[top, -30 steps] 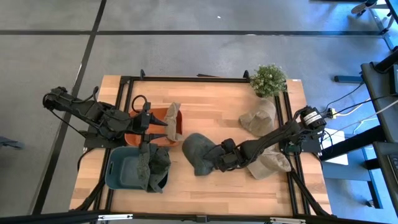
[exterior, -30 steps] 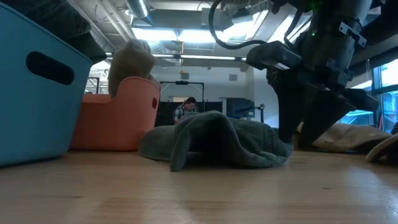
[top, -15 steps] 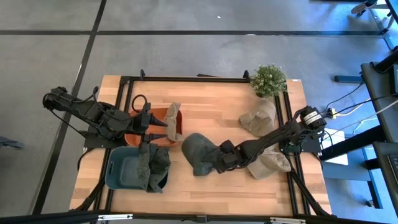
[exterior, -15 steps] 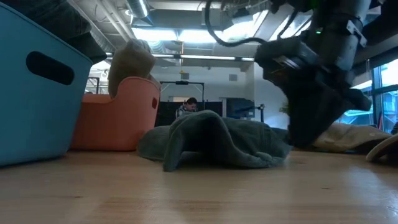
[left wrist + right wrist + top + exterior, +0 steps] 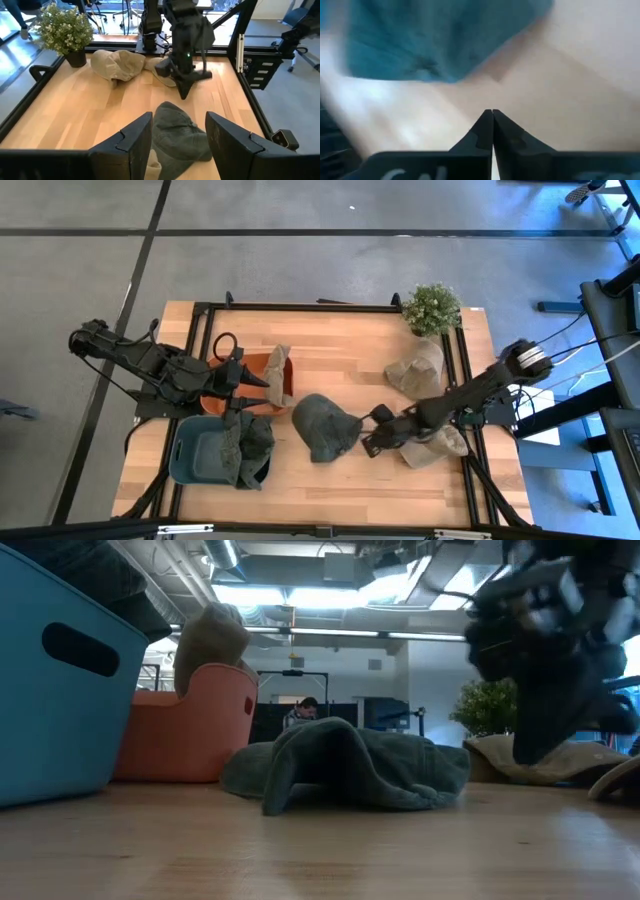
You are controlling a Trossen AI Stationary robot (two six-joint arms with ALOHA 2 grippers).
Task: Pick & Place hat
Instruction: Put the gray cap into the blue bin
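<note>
While the green hat [image 5: 321,426] lay flat on the table [image 5: 330,350]:
Change: right gripper [image 5: 372,443] had backed off to just beside the hat (no hat in it), so the grab apparently failed.
Right fingers: pressed together.
Left gripper [image 5: 178,142]: over the orange bin [image 5: 255,365] near the hat, fingers apart.

Robotics lab — exposed ceiling ducts [image 5: 300,585], office chairs [image 5: 300,30]

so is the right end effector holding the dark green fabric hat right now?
No. The right end effector is shut on nothing and apart from the dark green fabric hat, which lies flat on the light wooden table.
</note>
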